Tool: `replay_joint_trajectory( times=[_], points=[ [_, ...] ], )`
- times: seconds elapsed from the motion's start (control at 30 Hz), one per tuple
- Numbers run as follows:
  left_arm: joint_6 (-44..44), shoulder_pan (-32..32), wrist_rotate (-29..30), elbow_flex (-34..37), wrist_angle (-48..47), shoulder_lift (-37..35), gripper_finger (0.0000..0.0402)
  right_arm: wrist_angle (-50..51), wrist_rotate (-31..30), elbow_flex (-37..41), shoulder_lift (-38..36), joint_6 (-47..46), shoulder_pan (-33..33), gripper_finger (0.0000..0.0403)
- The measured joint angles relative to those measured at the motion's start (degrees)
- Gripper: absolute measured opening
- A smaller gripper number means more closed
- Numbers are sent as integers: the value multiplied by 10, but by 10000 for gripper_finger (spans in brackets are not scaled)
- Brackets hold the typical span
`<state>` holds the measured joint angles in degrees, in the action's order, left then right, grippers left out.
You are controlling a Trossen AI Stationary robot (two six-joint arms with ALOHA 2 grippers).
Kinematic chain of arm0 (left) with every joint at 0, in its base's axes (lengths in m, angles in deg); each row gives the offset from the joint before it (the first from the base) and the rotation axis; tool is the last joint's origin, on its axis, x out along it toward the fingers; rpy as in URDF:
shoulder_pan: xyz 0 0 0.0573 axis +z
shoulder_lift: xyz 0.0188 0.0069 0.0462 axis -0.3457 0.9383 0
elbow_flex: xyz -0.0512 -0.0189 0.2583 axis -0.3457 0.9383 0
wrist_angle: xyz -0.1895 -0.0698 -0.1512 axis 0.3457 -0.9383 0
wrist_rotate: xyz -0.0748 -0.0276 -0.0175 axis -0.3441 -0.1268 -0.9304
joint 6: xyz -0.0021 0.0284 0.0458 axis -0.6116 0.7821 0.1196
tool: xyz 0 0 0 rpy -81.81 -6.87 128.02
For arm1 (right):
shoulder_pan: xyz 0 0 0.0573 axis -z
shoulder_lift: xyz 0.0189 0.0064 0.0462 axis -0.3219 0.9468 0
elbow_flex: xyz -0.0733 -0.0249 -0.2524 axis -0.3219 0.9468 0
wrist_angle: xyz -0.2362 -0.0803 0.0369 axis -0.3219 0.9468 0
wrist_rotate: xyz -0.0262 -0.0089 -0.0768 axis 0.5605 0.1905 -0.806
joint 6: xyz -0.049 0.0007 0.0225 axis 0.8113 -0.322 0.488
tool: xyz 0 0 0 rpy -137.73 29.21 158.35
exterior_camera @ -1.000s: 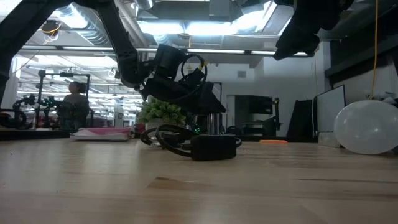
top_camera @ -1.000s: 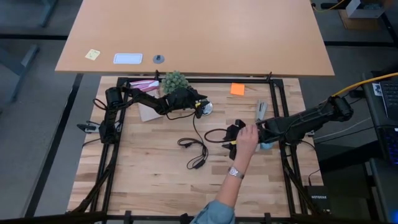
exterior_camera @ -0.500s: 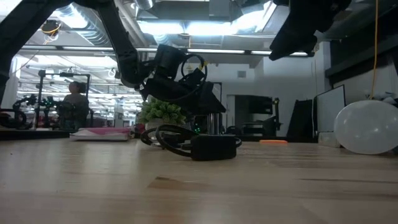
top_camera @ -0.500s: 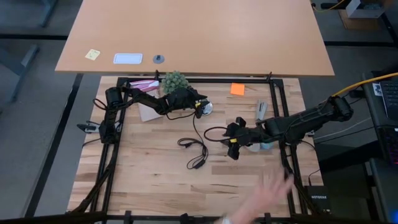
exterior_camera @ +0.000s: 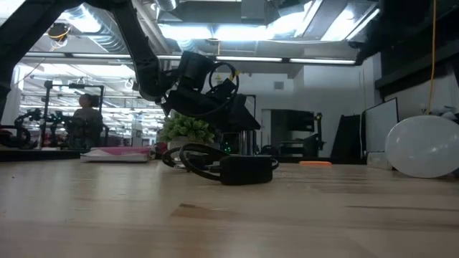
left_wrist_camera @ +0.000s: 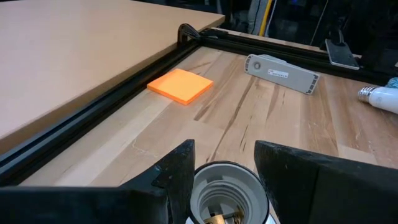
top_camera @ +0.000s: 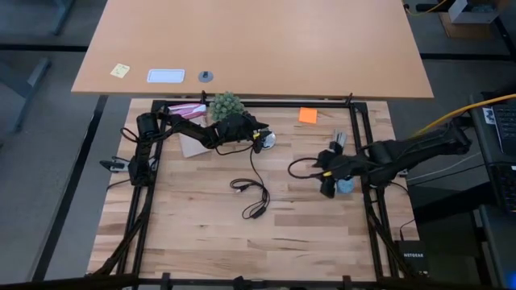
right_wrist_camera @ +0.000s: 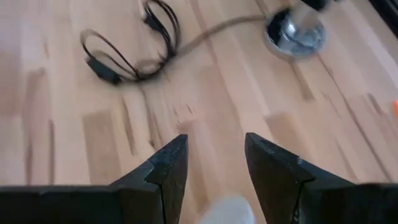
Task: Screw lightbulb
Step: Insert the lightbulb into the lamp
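Your board (top_camera: 201, 234) is boxed in by a black frame (top_camera: 359, 133) on all four sides, and a larger tabletop (top_camera: 258, 40) butts against the far rail. The widest bare wood is the near half of the board, broken only by the black cord (top_camera: 254, 197) coiled near the middle. The far edge is crowded: a plant (top_camera: 226, 103), a pink item (top_camera: 187, 109) and an orange pad (top_camera: 307, 115) all sit close to the rail. A grey device (left_wrist_camera: 281, 70) lies near the right rail.

Your left arm reaches in from the left rail, stretched low across the far part of the board. The left gripper (left_wrist_camera: 222, 152) is clamped on the socket (left_wrist_camera: 224, 186), one finger on each side of its white rim, with the socket's mouth facing back up toward the wrist.

Your right arm comes in over the right rail, bent at the elbow, wrist pointing toward the centre. The right gripper (right_wrist_camera: 214, 140) has its fingers apart and is tilted down at the wood, holding nothing you can make out — only a pale blur shows below them, too soft to name.

The bulb (left_wrist_camera: 380, 98) lies on its side on the board near the right rail, screw base toward the socket, just beside a light-blue object (top_camera: 345, 187) — well apart from the socket. From above it cannot be picked out beside the right gripper.
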<state>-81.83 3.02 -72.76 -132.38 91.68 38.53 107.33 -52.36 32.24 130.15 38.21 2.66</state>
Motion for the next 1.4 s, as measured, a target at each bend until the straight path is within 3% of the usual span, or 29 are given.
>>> replay_joint_trajectory(
  times=[0.37, 0.73, 1.0, 1.2, 1.4],
  points=[
    [0, 0, 0, 0, 0, 0, 157, 133, 1, 0, -29, -1, 0, 166],
    [0, 0, 0, 0, 0, 0, 157, 127, 10, 0, -26, 0, 0, 166],
    [0, 0, 0, 0, 1, 0, 157, 280, 10, 0, -26, -61, 0, 166],
    [0, 0, 0, 0, 2, 0, 157, 273, 18, 30, -26, -45, 0, 166],
    [-1, -2, 0, 0, 2, 0, 157, 217, 50, 111, -26, -31, 0, 166]
  ],
)
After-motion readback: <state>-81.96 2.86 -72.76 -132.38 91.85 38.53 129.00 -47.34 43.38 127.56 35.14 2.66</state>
